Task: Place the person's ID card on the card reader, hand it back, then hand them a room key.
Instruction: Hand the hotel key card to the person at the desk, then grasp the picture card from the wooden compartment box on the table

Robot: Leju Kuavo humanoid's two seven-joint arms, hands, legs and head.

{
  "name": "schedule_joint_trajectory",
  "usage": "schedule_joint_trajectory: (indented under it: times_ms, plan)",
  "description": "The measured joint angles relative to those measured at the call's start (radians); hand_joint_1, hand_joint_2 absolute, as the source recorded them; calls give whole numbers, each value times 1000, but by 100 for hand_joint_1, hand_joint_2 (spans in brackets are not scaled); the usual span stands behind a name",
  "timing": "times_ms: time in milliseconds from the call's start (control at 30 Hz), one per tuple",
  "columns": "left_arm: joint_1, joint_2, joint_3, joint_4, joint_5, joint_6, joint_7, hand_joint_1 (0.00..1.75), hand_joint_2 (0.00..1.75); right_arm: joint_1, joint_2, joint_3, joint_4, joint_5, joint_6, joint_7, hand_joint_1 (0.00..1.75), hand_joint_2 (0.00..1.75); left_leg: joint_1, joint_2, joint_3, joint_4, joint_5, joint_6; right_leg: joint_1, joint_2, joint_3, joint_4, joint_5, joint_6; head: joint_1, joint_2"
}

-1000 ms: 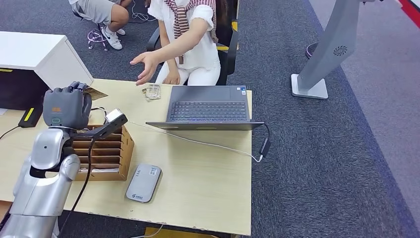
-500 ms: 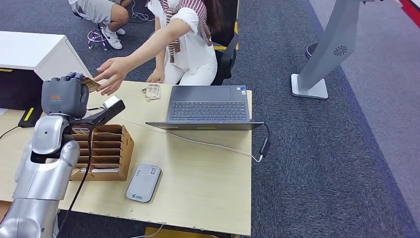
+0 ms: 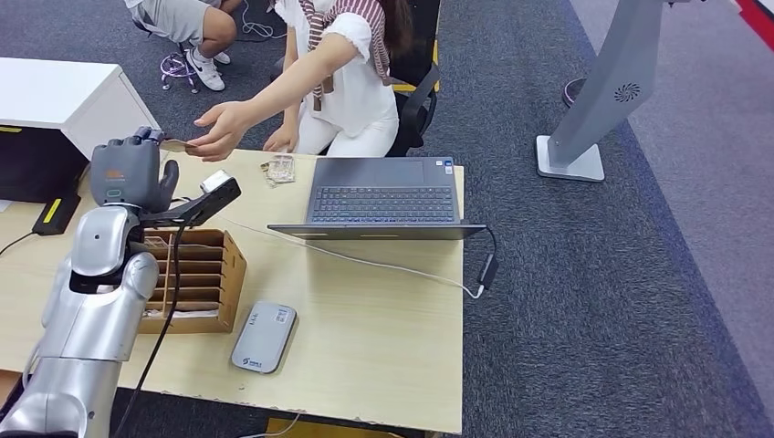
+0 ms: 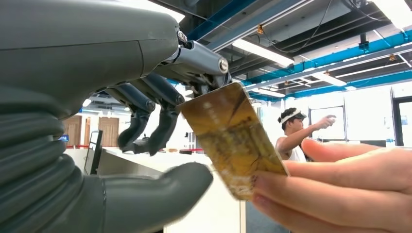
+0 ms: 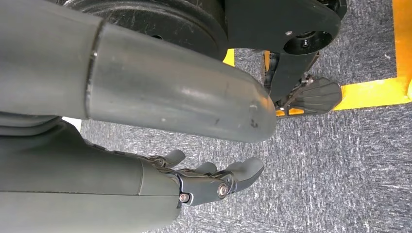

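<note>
ID card [image 4: 229, 138]: I see it raised above the far left part of the table [image 3: 383, 319], well clear of the tabletop. In the left wrist view a dark fingertip of my left hand [image 3: 128, 173] touches the card's upper corner, while the thumb sits below the card with a visible gap; I cannot tell whether the card is truly pinched. The person's hand [image 3: 219, 128] grips the card's opposite end between its fingers, thumb raised clear of it.

Room for moving: the wooden card rack [image 3: 193, 278] stands directly beneath my left forearm, near the table's left side. The card reader [image 3: 265, 336] lies flat near the front edge, just beside the rack. The open laptop [image 3: 383, 196] occupies the far right part, its cable trailing across the surface to the right edge. Bare tabletop lies between reader and laptop. A white cabinet [image 3: 64, 96] stands just beyond my left hand.

My right hand [image 5: 214, 182] hangs over grey carpet, fingers loosely apart, holding nothing.
</note>
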Motion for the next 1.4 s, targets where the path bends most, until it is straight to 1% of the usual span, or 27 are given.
schedule_joint_trajectory:
  times_ms: [167, 267, 333, 433, 533, 667, 767, 867, 967, 1067, 1133, 1200, 1300, 1400]
  plan:
    - [5, -14, -15, -6, 14, 9, -2, 0, 175, 0, 0, 0, 0, 0, -1, 0, 0, 0, 0, 0, 0, 0, 0, 0, 0, 0, 0, 0, 0, 0, 0, 0]
    - [25, -20, -21, -33, 41, 22, -17, 0, 175, 0, 0, 0, 0, 0, -3, 0, 0, 0, 0, 0, 0, 0, 0, 0, 0, 0, 0, 0, 0, 0, 0, 0]
    - [52, -21, -24, -63, 60, 29, -31, 0, 175, 1, 0, 0, 0, -3, -3, -1, 0, 0, 0, 0, 0, 0, 0, 0, 0, 0, 0, 0, 0, 0, 0, 0]
    - [117, -23, -25, -133, 101, 33, -63, 0, 175, 1, 0, -5, 0, -16, -4, -6, 0, 0, 0, 0, -1, 0, 0, 0, 0, 0, 0, 0, 0, 0, 0, 0]
    - [209, -17, -28, -219, 144, 16, -100, 0, 175, 1, 0, -17, 0, -39, -6, -12, 0, 0, 0, 1, -1, 0, -1, 0, 0, 0, 0, 0, -1, 0, 0, 0]
    - [393, 13, -38, -351, 180, 18, -157, 0, 175, 4, 0, -44, 0, -66, -15, -22, 0, 0, 0, 2, -1, 0, -2, 0, 0, 1, -1, 0, -2, 0, 0, 0]
    - [540, 34, -39, -437, 190, 71, -201, 0, 175, 6, 0, -65, 0, -83, -19, -28, 0, 0, 0, 2, -1, -1, -4, 0, 0, 1, 0, 0, -3, 0, -1, 0]
    - [683, 53, -30, -504, 214, 171, -257, 0, 175, 7, 0, -86, 0, -94, -21, -37, 0, 0, 0, 2, -1, -1, -5, 0, 0, 1, 0, 0, -3, 0, -1, 0]
    - [798, 65, 15, -540, 248, 271, -323, 0, 175, 7, 0, -101, 0, -94, -20, -47, 0, 0, 0, 1, -1, -1, -5, 0, 0, 0, 0, 0, -4, 1, 0, 0]
    - [864, 61, 105, -546, 276, 334, -402, 0, 175, 6, 0, -110, 0, -91, -20, -53, 0, 0, 0, 0, -1, -1, -5, 0, 0, -2, 0, 0, -5, 1, 0, 0]
    - [880, 50, 188, -533, 290, 364, -471, 0, 175, 6, 0, -112, 0, -88, -21, -55, 0, 0, 0, 0, -1, -1, -5, 0, 0, -2, 1, 0, -5, 1, 0, 0]
    - [884, 38, 265, -514, 299, 377, -521, 0, 175, 6, 0, -114, 0, -87, -21, -55, 0, 0, 0, -1, -1, -1, -5, 0, 0, -3, 1, 0, -5, 1, 0, 0]
    - [889, 17, 344, -494, 294, 378, -547, 0, 175, 6, 0, -118, 0, -87, -21, -56, 0, 0, 0, -1, -1, -1, -5, 0, 0, -3, 2, 0, -5, 1, 0, 0]
    - [890, 1, 386, -484, 288, 377, -554, 0, 175, 6, 0, -120, 0, -87, -21, -56, 0, 0, 0, -1, -1, -1, -5, 0, 0, -3, 2, 0, -4, 1, 0, 0]
